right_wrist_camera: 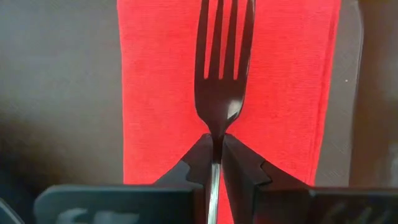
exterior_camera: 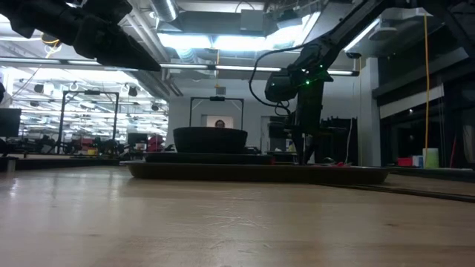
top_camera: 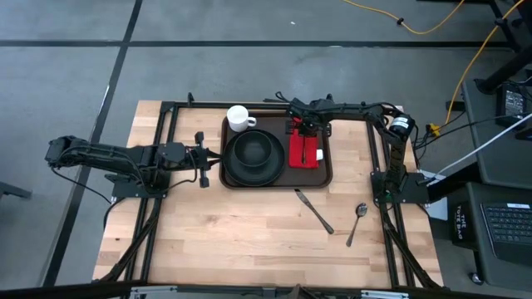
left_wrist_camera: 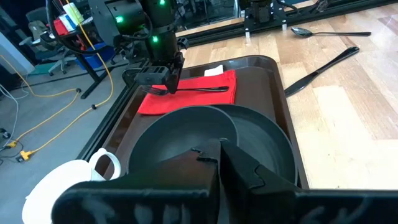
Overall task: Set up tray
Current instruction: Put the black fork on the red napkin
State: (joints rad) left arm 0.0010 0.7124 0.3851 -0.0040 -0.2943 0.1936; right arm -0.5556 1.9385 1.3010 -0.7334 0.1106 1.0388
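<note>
The left claw [top_camera: 202, 158] waits closed and empty above the worktop [top_camera: 249, 224], just left of the tray [top_camera: 324, 176]. The tray sits at the worktop's far middle, carrying a white mug [top_camera: 239, 118], black bowl [top_camera: 254, 150] and red napkin [top_camera: 305, 149]. Over the napkin, the right claw [right_wrist_camera: 214, 155] pinches a dark fork [right_wrist_camera: 221, 74] by its handle.

Glossy metal fork [right_wrist_camera: 219, 74], red cloth napkin [right_wrist_camera: 155, 93]

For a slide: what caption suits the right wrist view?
Right claw pinches a dark fork by its neck, over the red napkin.
</note>
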